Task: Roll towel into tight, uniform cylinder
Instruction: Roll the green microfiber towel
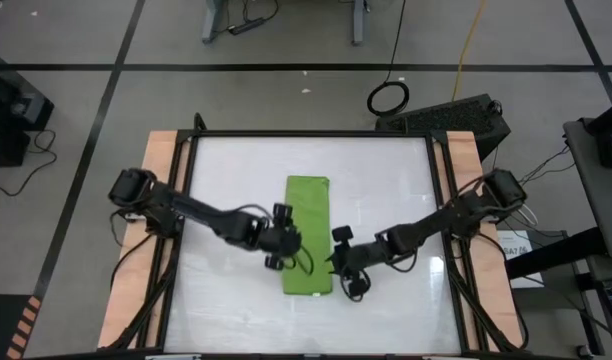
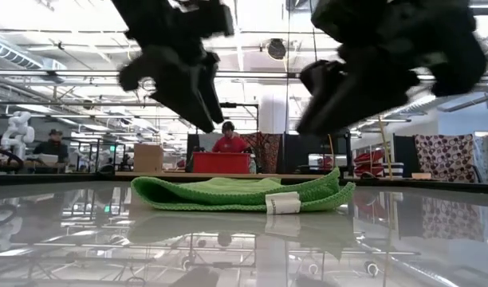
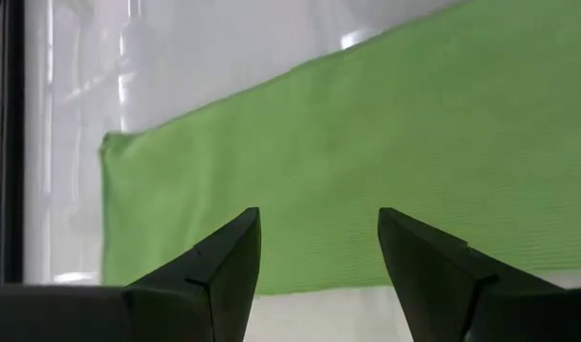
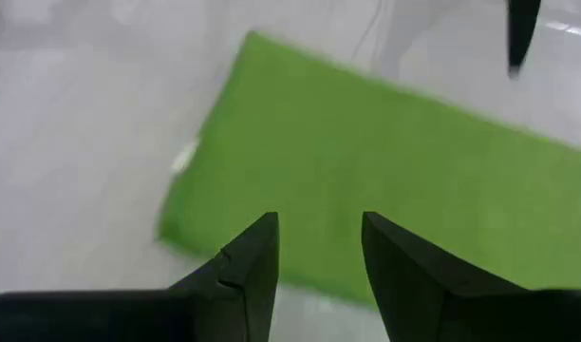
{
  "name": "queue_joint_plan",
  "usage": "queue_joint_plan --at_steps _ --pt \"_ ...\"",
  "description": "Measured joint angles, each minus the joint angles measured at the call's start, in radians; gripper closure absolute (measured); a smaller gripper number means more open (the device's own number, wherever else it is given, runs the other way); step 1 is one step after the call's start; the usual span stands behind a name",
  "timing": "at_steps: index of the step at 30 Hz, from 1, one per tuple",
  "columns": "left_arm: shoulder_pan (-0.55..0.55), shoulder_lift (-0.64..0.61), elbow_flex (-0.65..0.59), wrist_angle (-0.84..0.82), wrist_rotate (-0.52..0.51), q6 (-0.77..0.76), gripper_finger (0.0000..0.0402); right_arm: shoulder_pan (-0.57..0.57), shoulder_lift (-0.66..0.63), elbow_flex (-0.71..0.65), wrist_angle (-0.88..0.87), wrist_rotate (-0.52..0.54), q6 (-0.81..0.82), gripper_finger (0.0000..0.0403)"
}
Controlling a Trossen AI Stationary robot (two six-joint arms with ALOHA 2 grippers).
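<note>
The lime-green towel [image 1: 308, 215] lies flat on the white table's middle, folded into a long strip that runs from near to far. In the low view the towel [image 2: 236, 194] shows a white tag [image 2: 282, 203] at its near end. My left gripper [image 1: 284, 247] hovers open at the strip's left edge, above the towel [image 3: 366, 161]. My right gripper [image 1: 341, 262] hovers open by the strip's right edge near its near end, above the towel [image 4: 366, 161]. In the low view both sets of fingers end well above the cloth.
The white tabletop [image 1: 386, 180] has a black frame and wooden side rails [image 1: 164, 160]. Bare table shows on all sides of the towel. Beyond the far edge, the low view shows a red box [image 2: 222, 163] and people in the room.
</note>
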Motion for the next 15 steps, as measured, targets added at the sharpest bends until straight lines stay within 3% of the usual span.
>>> queue_joint_plan --at_steps 9,15 --pt "-0.115 0.0 0.0 0.002 -0.047 -0.128 0.0183 0.098 0.001 0.0 -0.055 0.179 0.003 0.0259" --pt "-0.142 0.0 0.0 -0.001 -0.049 -0.205 0.0183 0.101 0.001 0.0 -0.058 0.202 0.007 0.0259"
